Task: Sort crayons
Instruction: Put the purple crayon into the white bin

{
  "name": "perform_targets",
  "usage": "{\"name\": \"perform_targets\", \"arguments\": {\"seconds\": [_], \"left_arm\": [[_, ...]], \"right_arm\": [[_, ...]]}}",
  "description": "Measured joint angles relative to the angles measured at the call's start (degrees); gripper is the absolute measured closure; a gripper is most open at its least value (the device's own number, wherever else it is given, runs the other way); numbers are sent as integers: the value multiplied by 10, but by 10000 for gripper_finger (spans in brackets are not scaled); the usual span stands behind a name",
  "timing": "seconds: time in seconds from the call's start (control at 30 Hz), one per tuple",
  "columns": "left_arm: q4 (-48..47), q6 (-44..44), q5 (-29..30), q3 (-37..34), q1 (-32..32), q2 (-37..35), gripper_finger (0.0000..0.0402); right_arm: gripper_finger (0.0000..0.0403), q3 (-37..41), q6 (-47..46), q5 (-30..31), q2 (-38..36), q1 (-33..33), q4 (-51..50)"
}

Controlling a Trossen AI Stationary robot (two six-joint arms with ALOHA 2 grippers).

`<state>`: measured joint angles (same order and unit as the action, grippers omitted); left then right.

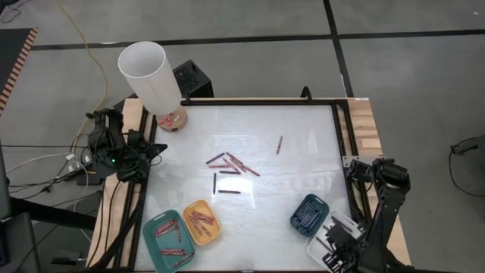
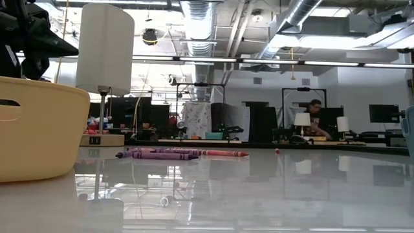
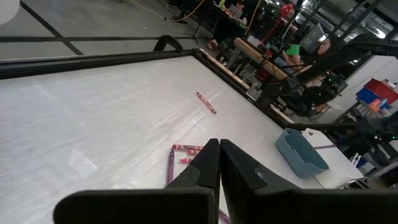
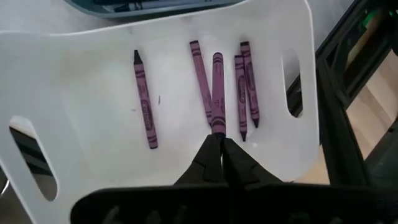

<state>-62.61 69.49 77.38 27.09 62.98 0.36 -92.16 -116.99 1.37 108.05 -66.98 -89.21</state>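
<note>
Four small plastic trays sit on the table: one teal tray, one yellow tray, one dark-blue tray, one white tray. Four purple wax crayons lie in the white tray. One lone red crayon lies apart; the loose crayons in the middle cluster overlap too much to count, as do those in the other trays. One white-shaded lamp

Glossy, reflective white tabletop with wooden edge strips; smooth plastic white tray; paper-wrapped crayons.

Purple crayons in white tray, end effector closed
</note>
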Motion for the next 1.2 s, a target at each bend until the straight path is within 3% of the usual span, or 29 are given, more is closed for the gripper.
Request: {"name": "perform_targets", "arguments": {"seconds": [0.7, 1.2], "left_arm": [[0, 0, 0, 0, 0, 0, 401], [0, 0, 0, 0, 0, 0, 401]], "right_arm": [[403, 65, 5, -18, 1, 6, 103], [403, 73, 64, -30, 1, 6, 155]]}}
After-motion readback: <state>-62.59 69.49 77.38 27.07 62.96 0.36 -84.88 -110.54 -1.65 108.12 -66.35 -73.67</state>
